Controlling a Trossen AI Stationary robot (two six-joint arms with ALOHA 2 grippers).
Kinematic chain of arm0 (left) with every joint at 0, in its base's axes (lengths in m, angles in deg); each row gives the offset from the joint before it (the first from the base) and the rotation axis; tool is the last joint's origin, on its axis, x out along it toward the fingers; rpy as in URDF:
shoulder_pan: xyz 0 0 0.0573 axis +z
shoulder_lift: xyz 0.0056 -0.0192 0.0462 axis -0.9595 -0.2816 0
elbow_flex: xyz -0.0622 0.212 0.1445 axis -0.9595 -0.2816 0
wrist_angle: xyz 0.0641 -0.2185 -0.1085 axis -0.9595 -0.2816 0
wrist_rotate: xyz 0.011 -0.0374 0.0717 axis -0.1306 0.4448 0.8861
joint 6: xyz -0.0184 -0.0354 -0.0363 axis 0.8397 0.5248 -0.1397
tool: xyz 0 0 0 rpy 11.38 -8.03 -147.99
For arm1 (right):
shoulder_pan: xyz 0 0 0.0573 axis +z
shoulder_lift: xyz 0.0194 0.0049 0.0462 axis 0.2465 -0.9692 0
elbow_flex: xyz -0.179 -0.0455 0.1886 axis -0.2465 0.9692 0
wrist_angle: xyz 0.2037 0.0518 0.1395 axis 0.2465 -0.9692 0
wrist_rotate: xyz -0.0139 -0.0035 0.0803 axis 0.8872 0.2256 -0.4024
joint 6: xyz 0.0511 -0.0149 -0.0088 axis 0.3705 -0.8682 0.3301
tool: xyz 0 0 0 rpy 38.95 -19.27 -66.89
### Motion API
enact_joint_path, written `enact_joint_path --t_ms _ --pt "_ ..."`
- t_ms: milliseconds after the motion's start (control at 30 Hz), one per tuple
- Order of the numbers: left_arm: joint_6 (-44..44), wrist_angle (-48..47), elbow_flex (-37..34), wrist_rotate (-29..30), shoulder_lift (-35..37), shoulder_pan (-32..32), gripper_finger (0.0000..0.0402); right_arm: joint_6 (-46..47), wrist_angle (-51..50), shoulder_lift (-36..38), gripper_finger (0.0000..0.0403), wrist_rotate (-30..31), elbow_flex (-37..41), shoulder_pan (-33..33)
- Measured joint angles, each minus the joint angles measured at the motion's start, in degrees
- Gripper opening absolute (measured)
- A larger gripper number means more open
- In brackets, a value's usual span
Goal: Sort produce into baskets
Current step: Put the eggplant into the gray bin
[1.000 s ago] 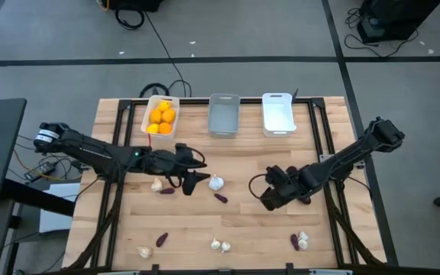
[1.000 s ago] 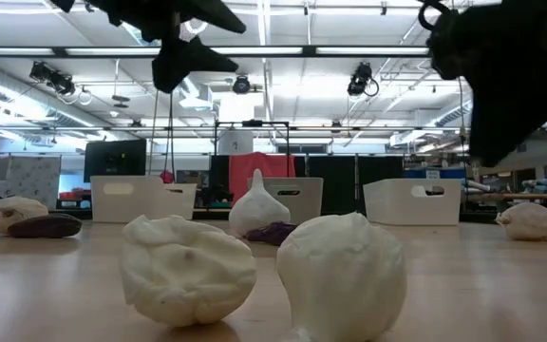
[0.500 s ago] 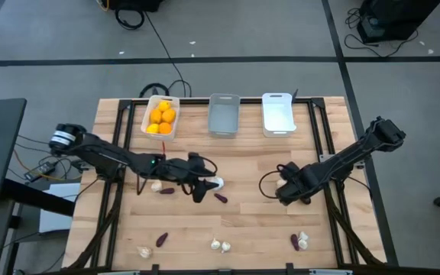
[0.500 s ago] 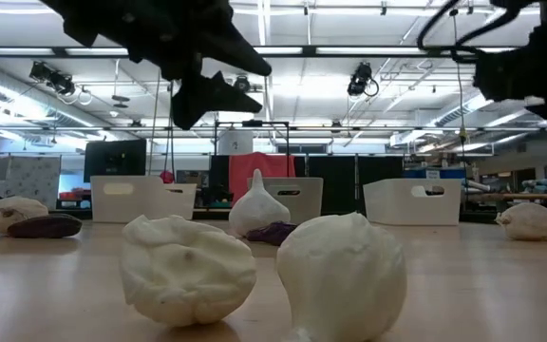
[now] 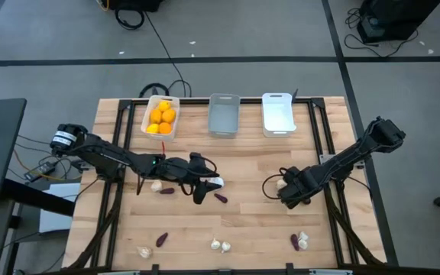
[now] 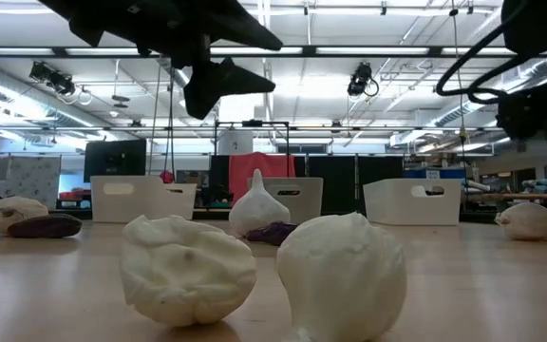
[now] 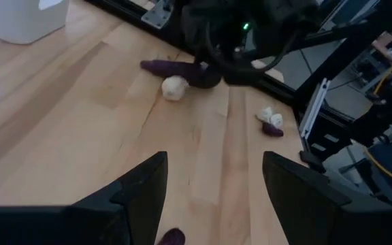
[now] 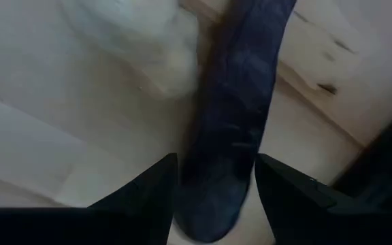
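Observation:
Three baskets stand along the far edge: a white one point(image 5: 161, 117) holding orange fruits, a grey one point(image 5: 224, 114) and a white one point(image 5: 278, 113). My left gripper point(image 5: 205, 184) hangs open above a garlic bulb point(image 5: 216, 182) at mid-table, with a purple piece point(image 5: 220, 197) just nearer. My right gripper point(image 5: 289, 192) points down and is open. Its fingers stand on either side of a dark purple piece point(image 8: 243, 88), and a whitish bulb point(image 8: 155, 47) lies beside that piece. In the low view the left gripper point(image 6: 231, 62) is well above the bulb point(image 6: 257, 204). My right gripper comes from above with one finger point(image 8: 148, 197) on each long side of the purple piece point(image 8: 216, 170), which lies on the table. I cannot tell whether the fingers touch it.
More garlic point(image 5: 156, 184) and a purple piece point(image 5: 166, 191) lie under the left arm. Near the front edge lie a bulb point(image 5: 143, 250), a purple piece point(image 5: 161, 240), two bulbs point(image 5: 220, 245) and a purple-and-garlic pair point(image 5: 299, 241). Bare wood lies between them.
My left gripper has gone toward the table's right edge and down, ending over the middle garlic bulb. My right gripper has drawn back toward the table's right edge, sunk, and tipped to point straight down over the purple piece. Neither has changed its opening.

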Motion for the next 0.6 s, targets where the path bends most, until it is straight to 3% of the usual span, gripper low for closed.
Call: enact_joint_path --t_ms 233,433,600 --pt "4.17 -0.62 0.02 0.03 0.03 0.67 0.0245 1.57 2.50 -0.02 0.0194 0.47 2.68 0.09" --pt "7.61 -1.02 0.02 0.02 0.04 2.96 0.0245 1.64 1.34 0.00 0.0128 -0.15 0.70 0.05" --pt "10.76 -7.00 0.09 -6.04 0.13 6.81 0.0245 1.54 -0.35 0.13 0.0126 2.60 -4.15 -0.82"
